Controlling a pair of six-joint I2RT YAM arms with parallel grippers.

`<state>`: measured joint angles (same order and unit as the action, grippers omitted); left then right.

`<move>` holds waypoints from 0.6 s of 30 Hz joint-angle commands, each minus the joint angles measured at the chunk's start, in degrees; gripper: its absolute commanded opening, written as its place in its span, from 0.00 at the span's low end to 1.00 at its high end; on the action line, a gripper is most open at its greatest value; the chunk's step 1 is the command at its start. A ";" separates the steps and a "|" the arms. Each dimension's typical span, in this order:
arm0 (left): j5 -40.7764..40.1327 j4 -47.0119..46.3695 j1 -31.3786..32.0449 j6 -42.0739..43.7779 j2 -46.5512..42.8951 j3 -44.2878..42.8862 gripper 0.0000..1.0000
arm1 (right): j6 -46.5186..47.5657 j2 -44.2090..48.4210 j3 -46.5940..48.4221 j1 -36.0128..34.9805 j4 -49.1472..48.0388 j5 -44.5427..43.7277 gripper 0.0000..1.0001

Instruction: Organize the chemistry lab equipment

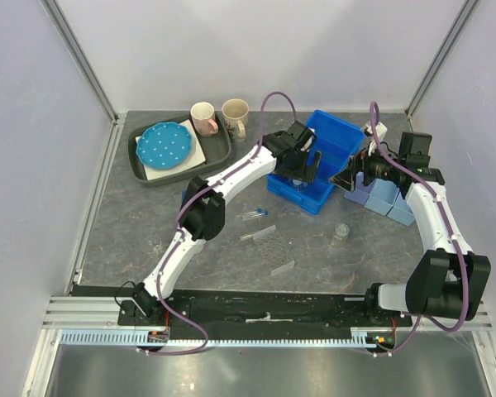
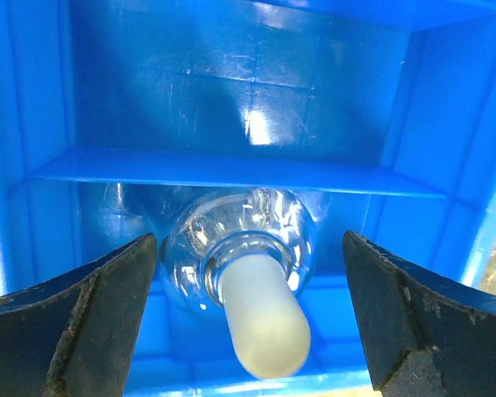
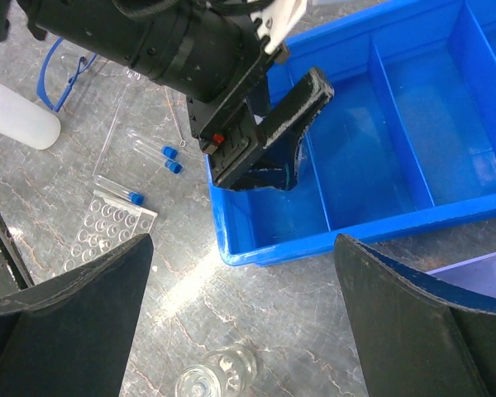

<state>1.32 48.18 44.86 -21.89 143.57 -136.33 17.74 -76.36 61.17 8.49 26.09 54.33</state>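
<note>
Grey marbled table (image 1: 149, 240), white walls; blue bin (image 1: 339, 132) at 1 o'clock. My left claw (image 2: 248, 240) stands apart astride a glass flask (image 2: 260, 314) standing in the bin: release step, I judge. Next: lift straight clear. My right claw (image 3: 241, 248), likewise apart, has the small beaker (image 3: 219, 372) at its 6 o'clock.

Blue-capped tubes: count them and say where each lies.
3. The first tube and second tube lie side by side on the table near the blue bin; the third tube lies along the clear rack. Others may be hidden.
</note>
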 commanded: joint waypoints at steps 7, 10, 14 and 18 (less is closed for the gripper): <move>-1.23 -2.74 0.23 2.99 -14.97 -1.92 1.00 | 5.46 4.02 2.81 0.21 4.05 2.45 0.98; -1.23 -4.15 0.23 3.60 -19.79 0.88 1.00 | 10.11 4.20 5.35 0.12 9.76 2.54 0.98; -3.87 -6.61 0.14 5.27 -27.80 7.56 1.00 | 17.40 4.29 8.18 0.12 16.97 2.19 0.98; -6.33 -12.04 -0.21 8.17 -39.48 21.84 1.00 | 24.77 6.13 8.80 0.03 24.17 2.19 0.98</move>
<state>-1.50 42.50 44.86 -18.61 114.32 -123.96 31.88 -73.01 67.46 8.49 41.85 54.61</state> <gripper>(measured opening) 0.995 0.982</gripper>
